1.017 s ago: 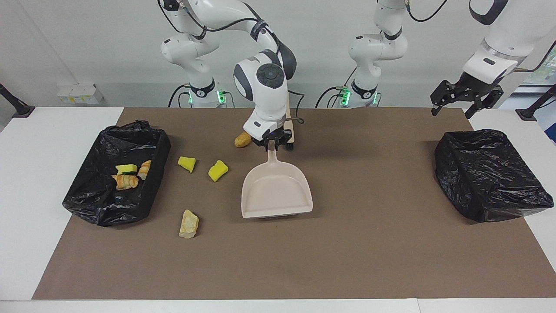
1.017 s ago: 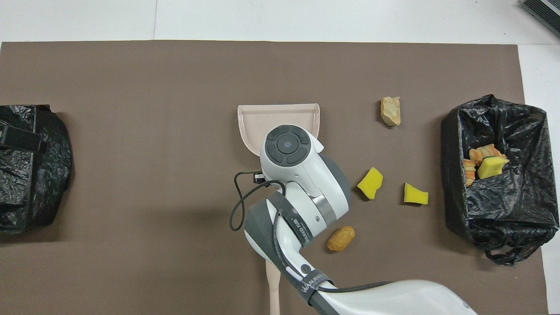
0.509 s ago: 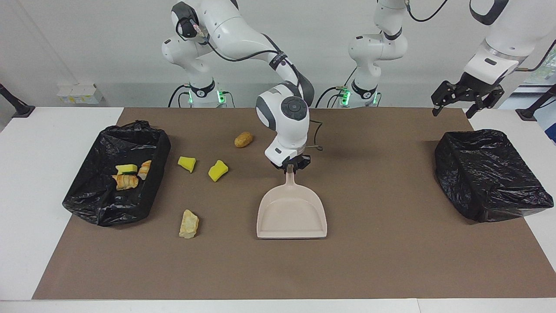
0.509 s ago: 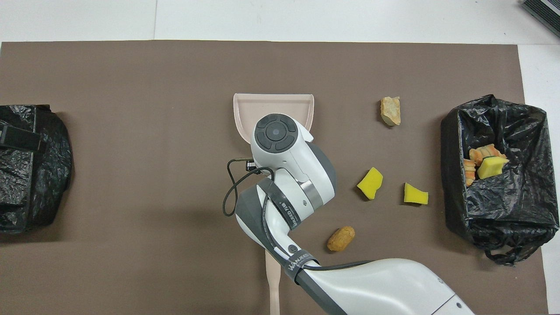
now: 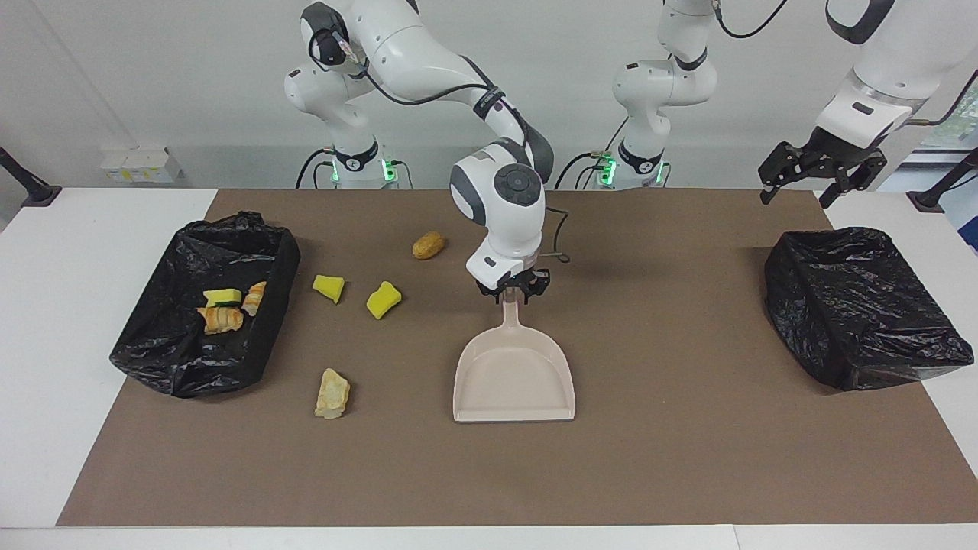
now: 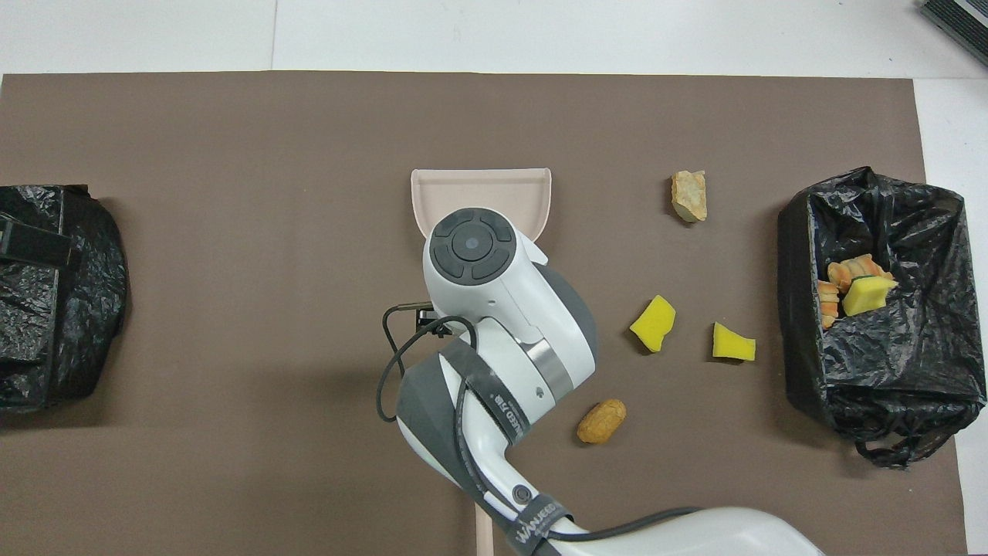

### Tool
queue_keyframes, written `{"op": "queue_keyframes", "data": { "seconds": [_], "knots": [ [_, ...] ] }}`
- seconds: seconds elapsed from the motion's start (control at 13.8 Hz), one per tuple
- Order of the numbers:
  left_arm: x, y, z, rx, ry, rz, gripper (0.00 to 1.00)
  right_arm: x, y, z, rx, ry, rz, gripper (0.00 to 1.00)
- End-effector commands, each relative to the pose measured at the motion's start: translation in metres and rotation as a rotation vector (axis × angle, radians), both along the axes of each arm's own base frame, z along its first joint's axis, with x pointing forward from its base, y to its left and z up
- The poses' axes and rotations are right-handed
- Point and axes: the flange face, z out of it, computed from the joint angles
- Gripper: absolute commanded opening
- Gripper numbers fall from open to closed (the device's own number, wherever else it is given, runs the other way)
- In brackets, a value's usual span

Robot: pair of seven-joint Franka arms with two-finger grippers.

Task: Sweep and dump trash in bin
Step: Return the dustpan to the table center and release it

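Note:
My right gripper [image 5: 510,294] is opening just above the handle of the empty beige dustpan [image 5: 513,378], which lies flat at mid table with its mouth away from the robots [image 6: 478,185]. Two yellow chunks [image 5: 328,287] [image 5: 383,299], a tan lump [image 5: 332,394] and a brown roll [image 5: 428,245] lie on the mat between the dustpan and the black bin [image 5: 176,359] at the right arm's end. Three scraps [image 5: 221,309] lie in that bin. My left gripper [image 5: 798,195] is open and waits above the table's edge at the left arm's end.
A second black bin [image 5: 863,305] stands at the left arm's end. The dustpan's beige handle [image 6: 482,537] shows under the right arm, nearer to the robots than its pan. A brown mat [image 5: 688,458] covers the table.
My right gripper moved the dustpan away from the robots and a little toward the left arm's end. In the last half second it let go and rose a little. The left arm has not moved.

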Motion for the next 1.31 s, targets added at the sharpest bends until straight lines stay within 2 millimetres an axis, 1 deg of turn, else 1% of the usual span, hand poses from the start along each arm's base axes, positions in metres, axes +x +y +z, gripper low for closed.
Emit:
{"op": "queue_keyframes", "data": {
  "seconds": [0.0, 0.07, 0.15, 0.22, 0.29, 0.36, 0.44, 0.51, 0.65, 0.8, 0.94, 1.02, 1.09, 1.16, 1.24],
  "knots": [
    [-0.004, 0.001, 0.007, 0.010, -0.009, 0.014, 1.00, -0.042, -0.011, 0.008, 0.042, 0.121, -0.010, 1.00],
    [-0.004, 0.002, 0.008, 0.010, -0.009, 0.016, 1.00, -0.051, -0.014, 0.008, 0.037, 0.157, 0.021, 1.00],
    [-0.004, 0.002, 0.007, 0.010, -0.007, 0.016, 1.00, -0.064, -0.015, 0.006, 0.022, 0.183, 0.056, 1.00],
    [-0.004, 0.002, 0.007, 0.010, -0.006, 0.015, 1.00, -0.084, -0.012, 0.003, 0.006, 0.200, 0.084, 1.00],
    [-0.004, 0.002, 0.007, 0.010, -0.006, 0.015, 1.00, -0.098, -0.015, -0.001, -0.007, 0.213, 0.089, 1.00],
    [-0.004, 0.002, 0.007, 0.010, -0.006, 0.014, 1.00, -0.108, -0.021, -0.005, -0.019, 0.226, 0.089, 1.00],
    [-0.004, 0.002, 0.008, 0.010, -0.009, 0.016, 1.00, -0.129, -0.014, -0.007, -0.016, 0.235, 0.107, 1.00],
    [-0.004, 0.002, 0.007, 0.010, -0.007, 0.016, 1.00, -0.143, -0.010, -0.009, -0.006, 0.240, 0.115, 1.00],
    [-0.004, 0.002, 0.008, 0.010, -0.009, 0.016, 1.00, -0.156, -0.015, -0.015, -0.009, 0.234, 0.118, 1.00],
    [-0.004, 0.002, 0.007, 0.010, -0.007, 0.019, 1.00, -0.162, -0.018, -0.020, -0.017, 0.243, 0.118, 1.00],
    [-0.007, -0.012, 0.008, 0.004, -0.010, -0.003, 1.00, -0.166, -0.021, -0.021, -0.009, 0.241, 0.110, 1.00],
    [-0.009, -0.020, 0.003, 0.000, -0.006, -0.017, 1.00, -0.174, -0.020, -0.026, 0.007, 0.237, 0.108, 1.00],
    [-0.011, -0.036, 0.000, 0.000, 0.001, -0.048, 1.00, -0.191, -0.013, -0.027, 0.032, 0.209, 0.126, 1.00],
    [-0.013, -0.053, -0.008, -0.003, 0.015, -0.078, 1.00, -0.207, -0.012, -0.034, 0.045, 0.187, 0.138, 1.00],
    [-0.015, -0.074, -0.017, -0.022, 0.024, -0.114, 1.00, -0.215, -0.017, -0.042, 0.045, 0.185, 0.135, 1.00]
  ]
}}
